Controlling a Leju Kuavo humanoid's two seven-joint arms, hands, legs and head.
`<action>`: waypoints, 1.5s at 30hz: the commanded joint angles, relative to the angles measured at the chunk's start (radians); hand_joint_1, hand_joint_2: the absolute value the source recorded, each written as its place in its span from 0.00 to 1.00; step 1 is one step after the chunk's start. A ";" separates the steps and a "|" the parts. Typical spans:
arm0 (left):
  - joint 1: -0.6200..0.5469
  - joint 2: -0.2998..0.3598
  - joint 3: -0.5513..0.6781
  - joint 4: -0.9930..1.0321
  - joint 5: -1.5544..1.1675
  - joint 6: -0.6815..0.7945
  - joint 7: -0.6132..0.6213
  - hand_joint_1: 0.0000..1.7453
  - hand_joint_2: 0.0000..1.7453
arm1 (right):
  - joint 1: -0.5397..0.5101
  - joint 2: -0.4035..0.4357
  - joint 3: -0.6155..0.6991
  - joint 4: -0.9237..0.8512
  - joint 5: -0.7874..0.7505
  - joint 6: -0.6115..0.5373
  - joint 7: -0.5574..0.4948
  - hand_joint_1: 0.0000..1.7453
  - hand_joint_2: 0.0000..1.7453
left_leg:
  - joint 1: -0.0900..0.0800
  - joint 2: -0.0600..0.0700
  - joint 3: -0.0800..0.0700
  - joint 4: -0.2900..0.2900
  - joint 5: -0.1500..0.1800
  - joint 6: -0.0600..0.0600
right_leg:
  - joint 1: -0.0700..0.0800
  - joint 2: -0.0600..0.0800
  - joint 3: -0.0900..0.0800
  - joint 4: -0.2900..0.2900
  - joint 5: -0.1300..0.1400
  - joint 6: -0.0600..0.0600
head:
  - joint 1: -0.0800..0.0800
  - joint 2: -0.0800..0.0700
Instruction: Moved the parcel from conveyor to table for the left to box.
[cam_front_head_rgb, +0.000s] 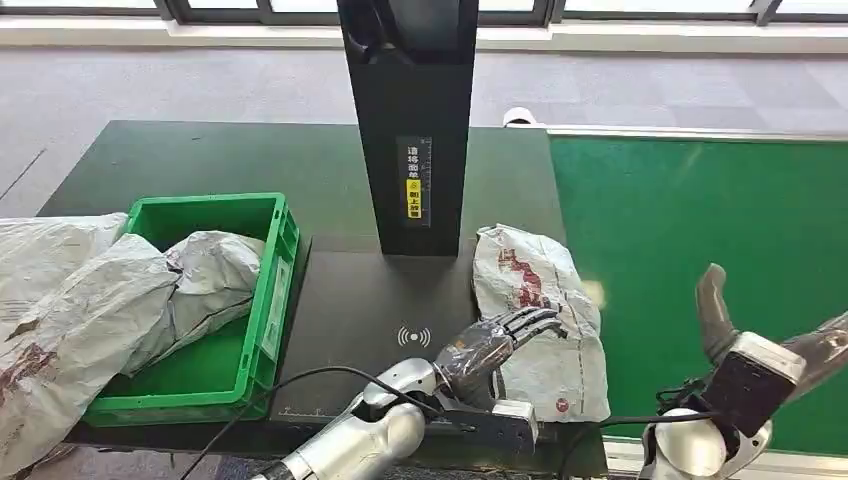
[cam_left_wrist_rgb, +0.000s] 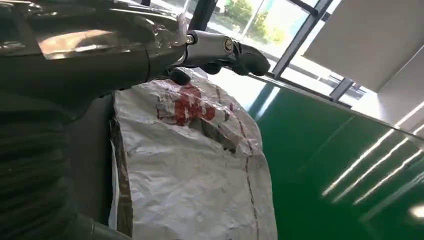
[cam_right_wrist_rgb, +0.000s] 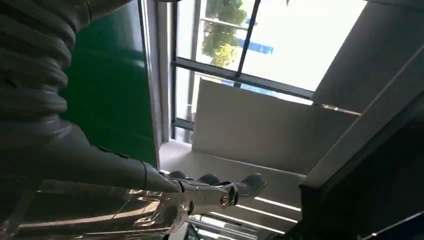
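Parcel (cam_front_head_rgb: 540, 320) lying flat on the dark tabletop (cam_front_head_rgb: 340, 310), just left of the green conveyor (cam_front_head_rgb: 700, 270), within reach for boxing. Left hand (cam_front_head_rgb: 490, 345) resting over its near left edge, fingers extended, not yet gripping. Right hand (cam_front_head_rgb: 745, 365) raised over the conveyor, spread and holding nothing. Green box (cam_front_head_rgb: 275, 270) far left, already carrying grey bags (cam_front_head_rgb: 120, 290).
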 joint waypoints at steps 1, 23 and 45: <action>-0.019 -0.003 -0.062 0.084 0.003 0.003 0.006 0.00 1.00 | -0.033 0.045 -0.020 -0.005 -0.003 0.000 0.004 0.00 1.00 | 0.000 0.001 0.001 -0.001 0.000 0.000 | 0.000 0.002 0.001 -0.001 0.000 0.000 | 0.000 0.000; -0.104 -0.003 -0.186 0.215 -0.035 0.070 0.180 0.00 1.00 | -0.015 0.045 0.037 -0.127 0.111 0.000 0.012 0.00 1.00 | 0.000 0.001 0.002 -0.001 0.000 0.000 | -0.001 0.002 0.001 -0.001 0.001 -0.001 | 0.000 0.000; -0.116 -0.003 -0.285 0.314 0.017 -0.016 0.227 0.00 1.00 | -0.019 0.045 0.044 -0.113 0.116 0.000 0.022 0.00 1.00 | 0.000 0.001 0.001 0.000 0.000 0.000 | -0.001 0.002 0.000 0.000 0.000 0.000 | 0.000 0.000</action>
